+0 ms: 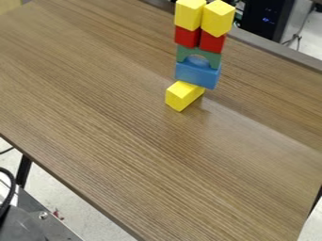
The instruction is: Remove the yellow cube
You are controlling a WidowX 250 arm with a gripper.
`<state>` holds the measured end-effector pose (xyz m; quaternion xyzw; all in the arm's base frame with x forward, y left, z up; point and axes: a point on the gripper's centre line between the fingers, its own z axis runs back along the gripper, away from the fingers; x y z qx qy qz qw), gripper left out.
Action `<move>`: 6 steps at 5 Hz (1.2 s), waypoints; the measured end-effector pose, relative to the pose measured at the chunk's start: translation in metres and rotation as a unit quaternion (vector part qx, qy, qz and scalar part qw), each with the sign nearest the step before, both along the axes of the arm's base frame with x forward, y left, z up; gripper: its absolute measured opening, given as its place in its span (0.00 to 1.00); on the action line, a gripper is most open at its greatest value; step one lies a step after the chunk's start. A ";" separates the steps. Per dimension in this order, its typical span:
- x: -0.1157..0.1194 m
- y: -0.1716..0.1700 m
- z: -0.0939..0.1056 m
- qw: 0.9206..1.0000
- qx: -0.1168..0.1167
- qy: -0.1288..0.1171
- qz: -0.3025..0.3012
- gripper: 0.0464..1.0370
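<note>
The wood-grain, rectangular brown tabletop (138,136) carries a tall, narrow stack, and the whole stack could topple if its base is nudged. I cannot tell whether the black two-finger gripper is spread, closed or clamped on something, nor where the blocks lie from it now.

The broad blue block (197,74) is the stack's wide lower piece. It overlaps the low yellow rectangular block (183,95) in the view; whether it rests on it or just behind it, I cannot tell. If it bears on it, pulling that yellow block out would likely bring everything down.

The green arch-shaped block (213,57) sits on the blue one. A sideways knock from a descending gripper could slide it, taking the upper pieces along.

Two yellow upright blocks (189,14) crown the stack side by side, and would be the first things under a gripper coming from above. They touch or nearly touch, so a grip on one may drag or tip the other.

Two small red blocks (212,42), one under each yellow block, would sit deeper beneath the gripper; too low a grip could catch one. "The yellow cube" also fits several blocks, so the wrong one might be taken.
</note>
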<state>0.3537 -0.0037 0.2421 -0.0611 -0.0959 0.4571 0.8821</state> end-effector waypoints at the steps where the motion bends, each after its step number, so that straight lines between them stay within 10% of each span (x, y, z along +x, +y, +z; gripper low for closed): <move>1: -0.004 0.006 -0.001 0.998 -0.009 -0.018 0.057 0.96; 4: -0.009 0.027 -0.008 0.985 -0.016 -0.031 0.167 0.96; 6: -0.008 0.033 -0.032 0.983 0.009 0.031 0.182 0.96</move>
